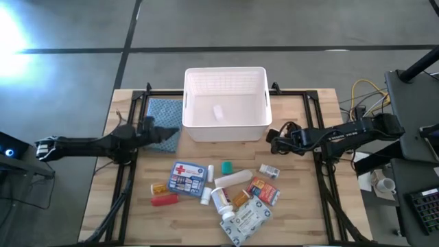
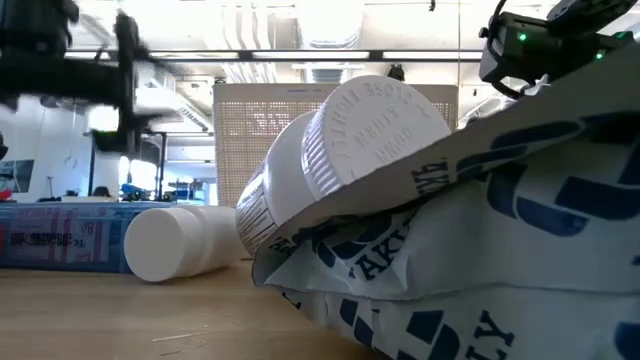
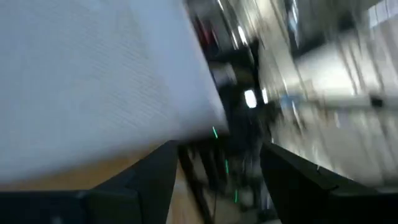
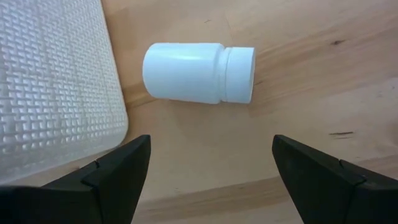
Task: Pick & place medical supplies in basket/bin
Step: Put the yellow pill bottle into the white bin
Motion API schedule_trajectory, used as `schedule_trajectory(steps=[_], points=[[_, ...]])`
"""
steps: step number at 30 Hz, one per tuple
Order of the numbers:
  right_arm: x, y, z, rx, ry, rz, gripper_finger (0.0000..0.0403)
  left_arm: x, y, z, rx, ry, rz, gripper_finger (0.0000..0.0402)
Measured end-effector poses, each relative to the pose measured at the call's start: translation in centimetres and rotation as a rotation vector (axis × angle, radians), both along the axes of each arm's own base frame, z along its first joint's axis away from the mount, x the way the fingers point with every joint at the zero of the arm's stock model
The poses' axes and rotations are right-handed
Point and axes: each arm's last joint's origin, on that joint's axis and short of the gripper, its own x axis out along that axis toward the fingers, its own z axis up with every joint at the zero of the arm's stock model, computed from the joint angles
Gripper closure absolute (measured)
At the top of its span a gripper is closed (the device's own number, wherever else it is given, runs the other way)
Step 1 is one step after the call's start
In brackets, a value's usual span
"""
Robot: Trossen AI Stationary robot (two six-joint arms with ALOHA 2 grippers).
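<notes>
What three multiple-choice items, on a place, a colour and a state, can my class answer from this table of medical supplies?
1. Relative to the bin, the blue cloth lies: A inside it; B on the table to its left; C on its rim.
2. The cross on the first-aid box is: A red; B green; C black.
3. The pill bottle ahead of the right end effector: A stands upright; B is gripped; C lies on its side.
Key: B, the cloth sits beside the bin; A, red shows on the box; C, it lies on the wood beyond open jaws.
</notes>
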Motion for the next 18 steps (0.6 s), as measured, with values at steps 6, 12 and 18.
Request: schedule_trajectory(steps=[6, 12, 18], points=[[0.0, 0.0, 0.0, -0.009, 0.019, 0.036, 0.0078, -0.4, -2.1, 2.7, 0.103, 0.637, -0.326, 0.0206], [0.0, 0.0, 0.0, -0.013, 0.027, 0.053, 0.0078, -0.1, -5.1, 4.9, 0.22, 1.042, -0.58, 0.0209], [0.0, 0.0, 0.0, -0.02, 0.038, 0.073, 0.0078, 1.9, -10.3, 3.5, 0.438, 1.247, -0.695, 0.0209]])
